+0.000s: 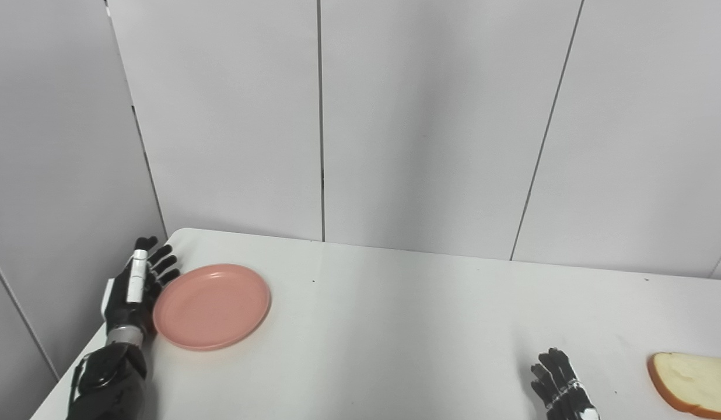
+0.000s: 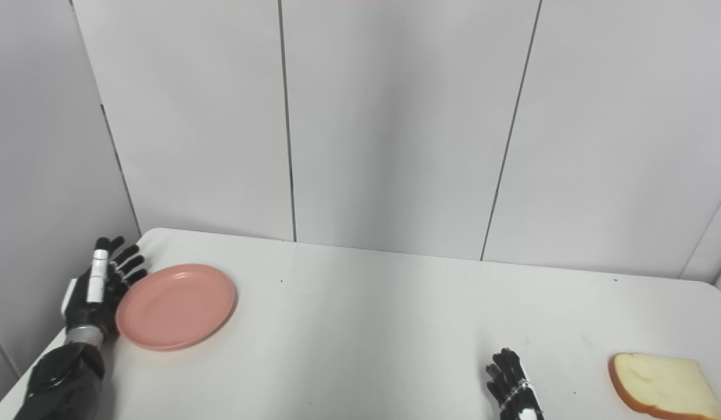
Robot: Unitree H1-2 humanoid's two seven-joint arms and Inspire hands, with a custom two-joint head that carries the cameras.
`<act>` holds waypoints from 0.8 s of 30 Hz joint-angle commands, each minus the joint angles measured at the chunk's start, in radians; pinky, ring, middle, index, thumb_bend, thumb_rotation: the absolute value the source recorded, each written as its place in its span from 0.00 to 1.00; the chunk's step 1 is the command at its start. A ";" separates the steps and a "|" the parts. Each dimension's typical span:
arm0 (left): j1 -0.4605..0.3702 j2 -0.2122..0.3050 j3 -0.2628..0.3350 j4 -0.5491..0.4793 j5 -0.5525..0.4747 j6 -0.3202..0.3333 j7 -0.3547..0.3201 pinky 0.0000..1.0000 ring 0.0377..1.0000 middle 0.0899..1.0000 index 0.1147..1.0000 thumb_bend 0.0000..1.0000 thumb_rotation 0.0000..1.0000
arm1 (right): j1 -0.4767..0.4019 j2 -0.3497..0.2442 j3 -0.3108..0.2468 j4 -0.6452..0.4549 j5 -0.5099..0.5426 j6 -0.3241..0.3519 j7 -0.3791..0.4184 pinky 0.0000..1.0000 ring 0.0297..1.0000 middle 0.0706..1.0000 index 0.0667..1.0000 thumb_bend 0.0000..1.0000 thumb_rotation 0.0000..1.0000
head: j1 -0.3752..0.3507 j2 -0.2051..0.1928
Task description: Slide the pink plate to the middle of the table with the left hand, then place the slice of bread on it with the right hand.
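Observation:
A pink plate (image 1: 212,305) lies flat on the white table (image 1: 395,326) near its far left corner. My left hand (image 1: 136,289) stands edge-on at the plate's left rim, fingers stretched out and apart, holding nothing; whether it touches the rim I cannot tell. A slice of bread (image 1: 696,383) with a brown crust lies at the right edge of the table. My right hand (image 1: 562,389) rests low at the front right, to the left of the bread and apart from it, fingers spread and empty.
Grey wall panels (image 1: 430,116) stand right behind the table and along its left side. The table's left edge runs just beside my left arm (image 1: 107,382). Bare tabletop lies between the plate and the bread.

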 commanded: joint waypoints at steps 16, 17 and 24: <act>0.005 -0.096 -0.077 -0.072 0.037 0.040 -0.062 0.74 0.80 0.80 0.83 0.91 0.84 | 0.079 -0.002 0.002 0.086 -0.011 -0.001 -0.001 0.91 0.90 0.91 0.88 0.81 1.00 | -0.024 0.016; 0.009 -0.104 -0.079 -0.082 0.034 0.047 -0.066 0.74 0.80 0.80 0.83 0.91 0.84 | 0.080 -0.001 0.003 0.085 -0.014 0.000 -0.003 0.91 0.90 0.91 0.88 0.81 1.00 | -0.026 0.017; 0.033 -0.144 -0.104 -0.146 0.042 0.067 -0.091 0.72 0.80 0.79 0.83 0.90 0.83 | 0.088 0.008 0.014 0.062 -0.036 0.018 -0.013 0.88 0.89 0.90 0.89 0.83 1.00 | -0.082 0.043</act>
